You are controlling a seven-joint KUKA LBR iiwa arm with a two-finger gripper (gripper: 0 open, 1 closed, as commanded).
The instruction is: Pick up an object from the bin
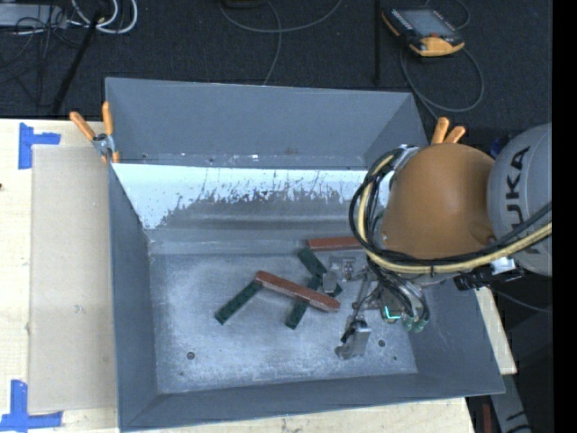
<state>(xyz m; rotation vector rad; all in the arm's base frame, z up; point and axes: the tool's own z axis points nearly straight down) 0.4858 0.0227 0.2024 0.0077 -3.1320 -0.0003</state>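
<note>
Reddish-brown, the long flat bar lies mid-bin, its right end near the gripper; open or closed, I cannot tell. It looks stiff, light and smooth; I'd grasp across its narrow width near the middle, clear of the dark green block

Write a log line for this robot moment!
claw: low in bin, right side | nearest: short green bar, long brown bar, both left of it | farther left: long green bar
</note>
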